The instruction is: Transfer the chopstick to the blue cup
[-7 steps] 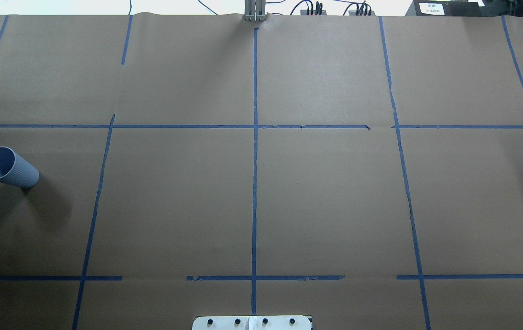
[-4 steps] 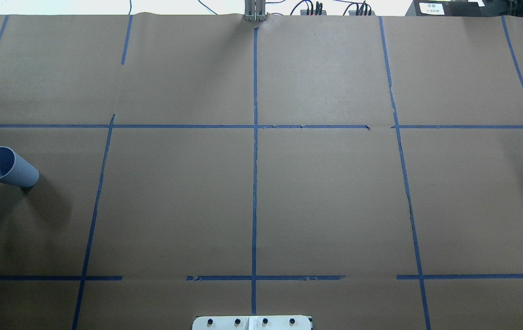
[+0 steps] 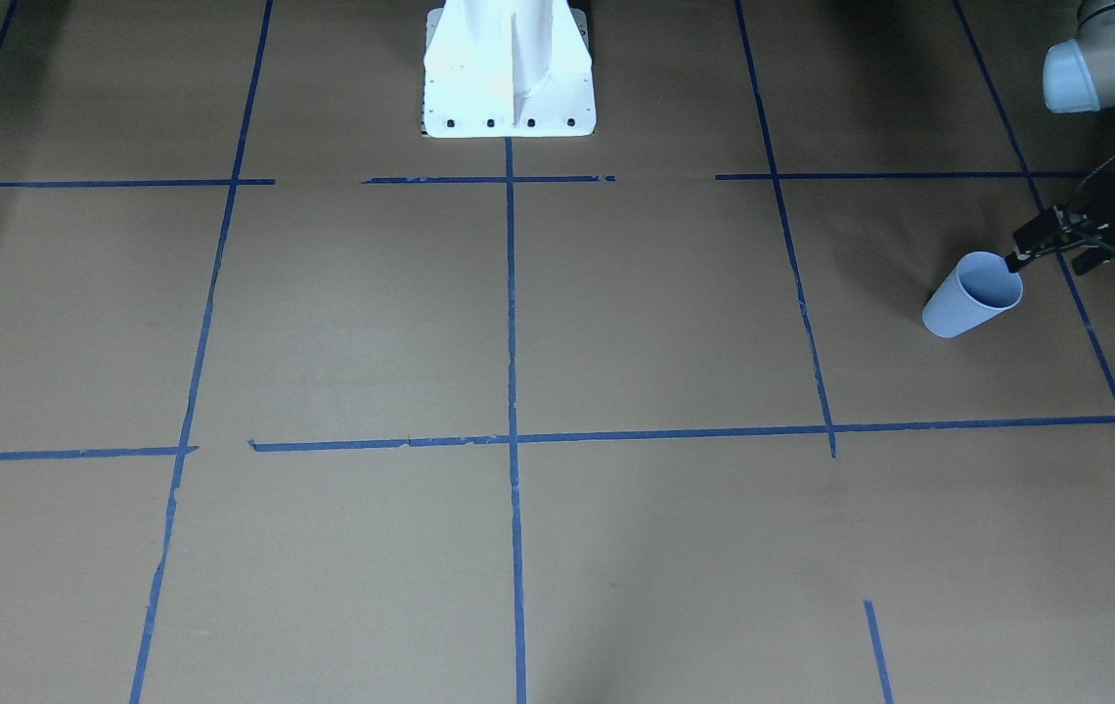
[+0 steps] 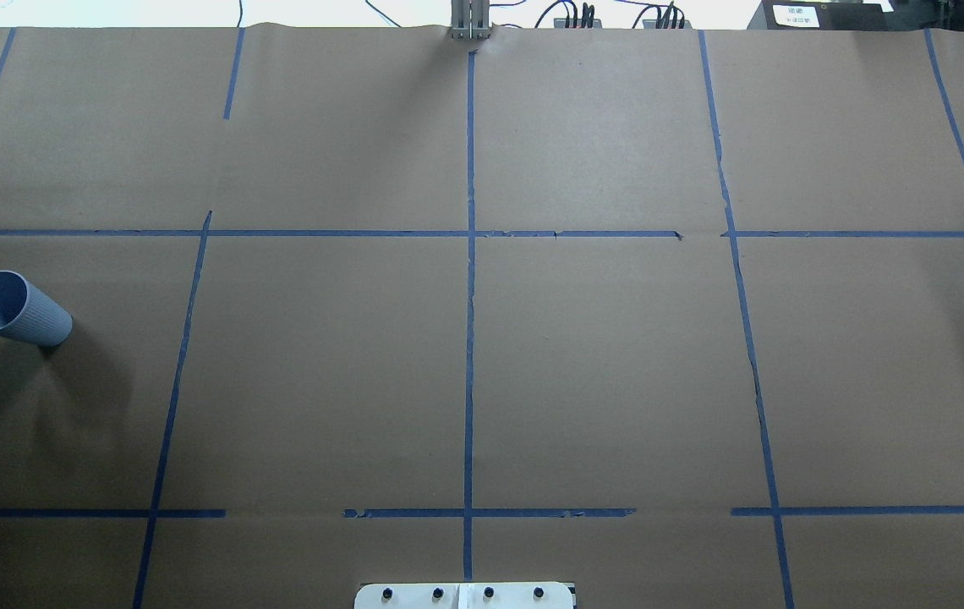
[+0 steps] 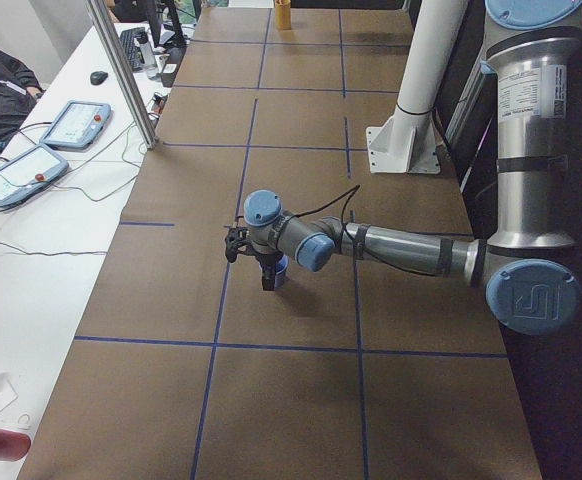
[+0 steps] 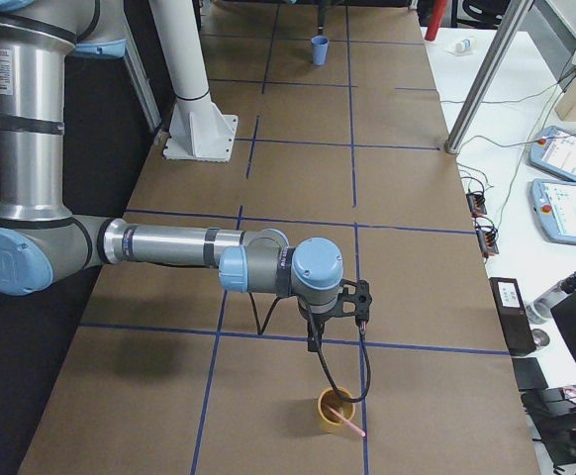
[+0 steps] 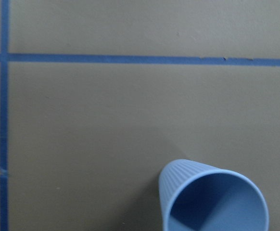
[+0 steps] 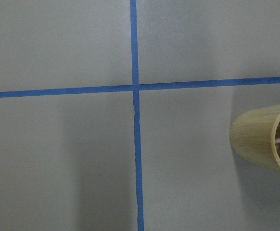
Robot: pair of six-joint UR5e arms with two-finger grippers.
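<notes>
One pale blue ribbed plastic cup stands upright near the left end of the brown paper-covered counter. Near the right end, one tan wooden-looking cup holds the single pink chopstick, which leans over its rim. The left gripper hangs just beside the blue cup's rim and is cut off at the overhead frame edge; its jaws stand open. The right gripper hovers near the tan cup, its jaws equally open. Each wrist view crops its cup.
</notes>
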